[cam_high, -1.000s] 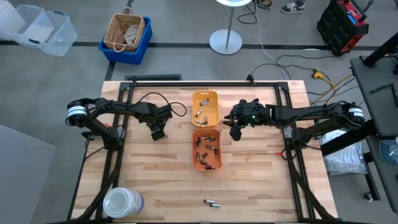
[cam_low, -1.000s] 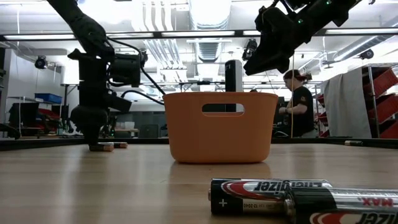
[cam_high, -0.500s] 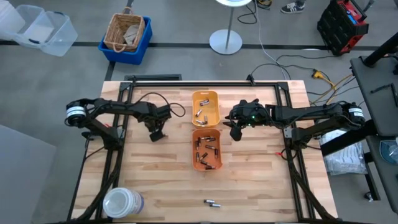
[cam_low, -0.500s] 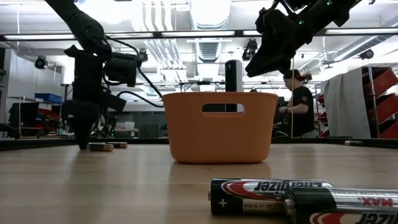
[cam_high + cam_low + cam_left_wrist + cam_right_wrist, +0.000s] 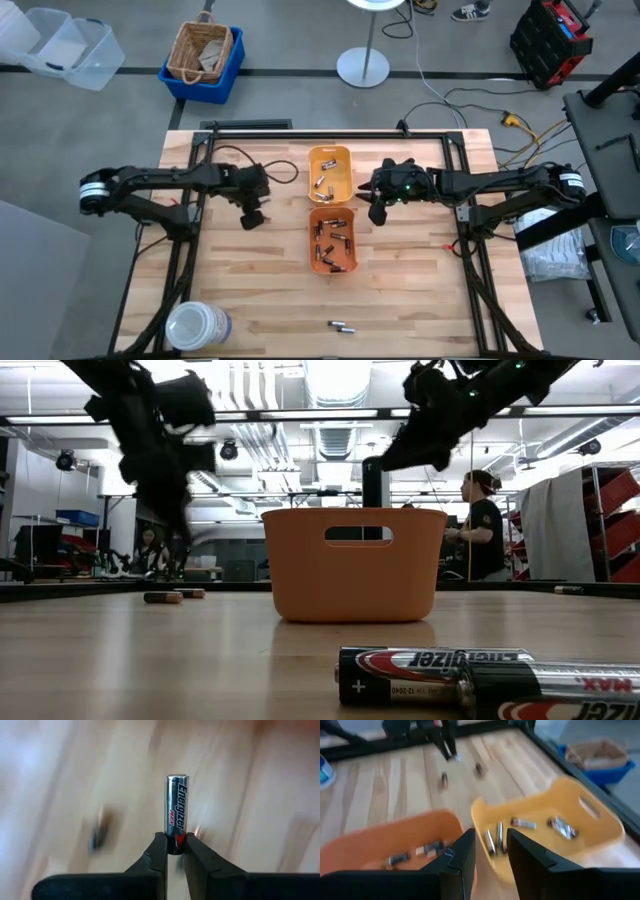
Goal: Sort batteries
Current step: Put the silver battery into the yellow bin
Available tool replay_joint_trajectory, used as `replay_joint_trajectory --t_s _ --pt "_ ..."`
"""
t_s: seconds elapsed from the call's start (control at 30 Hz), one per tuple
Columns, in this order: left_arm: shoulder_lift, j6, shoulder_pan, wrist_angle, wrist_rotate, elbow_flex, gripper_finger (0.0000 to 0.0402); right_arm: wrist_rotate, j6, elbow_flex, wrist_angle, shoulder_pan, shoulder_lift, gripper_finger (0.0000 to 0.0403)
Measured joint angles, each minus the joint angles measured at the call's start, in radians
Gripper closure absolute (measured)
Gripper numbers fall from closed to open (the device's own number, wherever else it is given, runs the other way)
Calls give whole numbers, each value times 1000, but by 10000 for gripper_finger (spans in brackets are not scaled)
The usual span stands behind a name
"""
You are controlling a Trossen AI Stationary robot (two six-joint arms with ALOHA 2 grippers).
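Observation:
My left gripper, left of the trays, is shut on one silver battery and stands above the table in the low view, where it is blurred. Loose batteries lie on the wood below it. My right gripper hovers open just right of the two trays, with nothing between its fingers. The yellow-orange tray at the far side and the orange tray nearer each hold several batteries. Two more batteries lie by the near edge. My left gripper pinches one end of the battery between its two fingertips. The battery points straight out beyond the tips, in line with the fingers. It is lifted clear of the table.
A white jar stands at the near left corner. A black frame runs along the table's far edge and sides. A person stands in the room beyond the table. Bare wood lies between the trays and the near edge.
My left gripper, which stood with its tips down at the table by the loose batteries, has risen well above the wood. My right gripper has kept its place above the trays.

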Motion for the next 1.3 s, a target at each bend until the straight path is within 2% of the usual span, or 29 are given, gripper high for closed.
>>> replay_joint_trajectory --t_s 0.27,0.5,0.73,1.03,1.3 --pt "-56 95 -51 360 -28 0 385 -2 -97 0 297 0 142 278" --pt "-2 187 -81 620 -35 0 385 -41 -140 3 581 7 279 247" --pt "77 246 -103 805 -37 0 385 -51 -159 62 694 11 372 224" --pt "111 252 -104 846 -37 4 385 -52 -180 133 684 11 433 222" --pt "94 251 -104 840 -36 0 385 -47 -181 135 671 11 424 274"
